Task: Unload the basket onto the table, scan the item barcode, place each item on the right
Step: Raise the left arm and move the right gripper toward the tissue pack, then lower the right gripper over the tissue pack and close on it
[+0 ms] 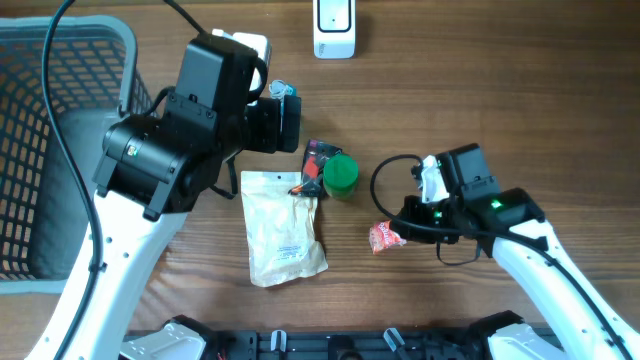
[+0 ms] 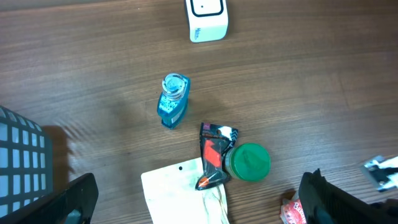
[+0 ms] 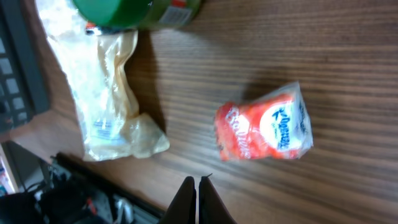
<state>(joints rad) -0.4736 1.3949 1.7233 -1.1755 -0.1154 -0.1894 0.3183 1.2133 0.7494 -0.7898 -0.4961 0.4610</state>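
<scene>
Several items lie mid-table: a small red snack packet (image 1: 385, 237) (image 3: 264, 132), a green-lidded jar (image 1: 340, 175) (image 2: 249, 162), a black and red sachet (image 1: 318, 160) (image 2: 214, 152), a pale pouch (image 1: 282, 235) (image 3: 106, 93) and a blue bottle (image 2: 173, 99). The white scanner (image 1: 334, 30) (image 2: 208, 22) stands at the far edge. My right gripper (image 3: 198, 180) (image 1: 408, 222) is shut and empty, just right of the red packet and not touching it. My left gripper (image 2: 199, 186) hangs wide open high above the blue bottle, holding nothing.
A grey wire basket (image 1: 40, 150) (image 2: 18, 155) fills the left side of the table. The right arm's cable loops above the red packet. Bare wood lies to the right of the scanner and along the far right.
</scene>
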